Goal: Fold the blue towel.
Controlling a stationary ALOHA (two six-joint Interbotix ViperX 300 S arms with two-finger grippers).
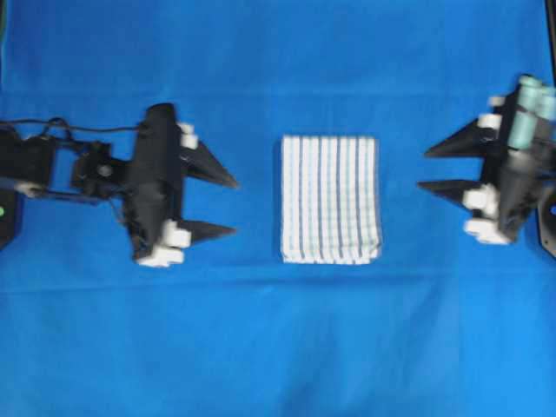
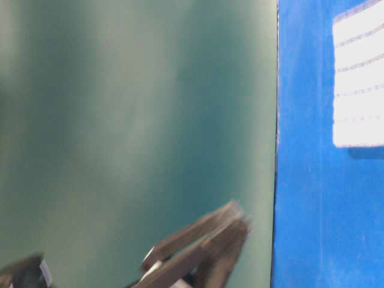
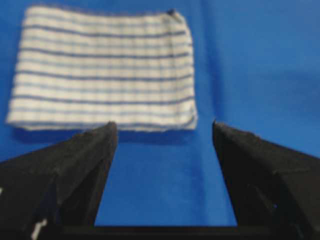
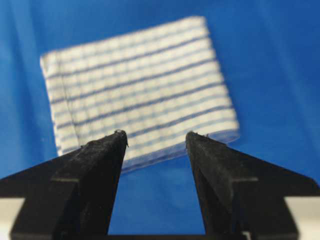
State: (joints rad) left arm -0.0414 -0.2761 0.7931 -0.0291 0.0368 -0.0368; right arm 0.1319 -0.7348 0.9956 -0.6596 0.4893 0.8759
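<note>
From overhead, the blue-striped white towel (image 1: 330, 199) lies folded into a compact rectangle at the middle of the bench (image 1: 278, 347), which is draped in plain blue cloth. The left hand (image 1: 226, 205) sits well to its left, jaws spread and empty; the right hand (image 1: 430, 168) sits well to its right, likewise open and holding nothing.

The table-level view is blurred; a corner of the towel shows at the upper right.

The left wrist view shows the towel beyond the parted fingers (image 3: 95, 150), untouched.

The right wrist view shows the same.
</note>
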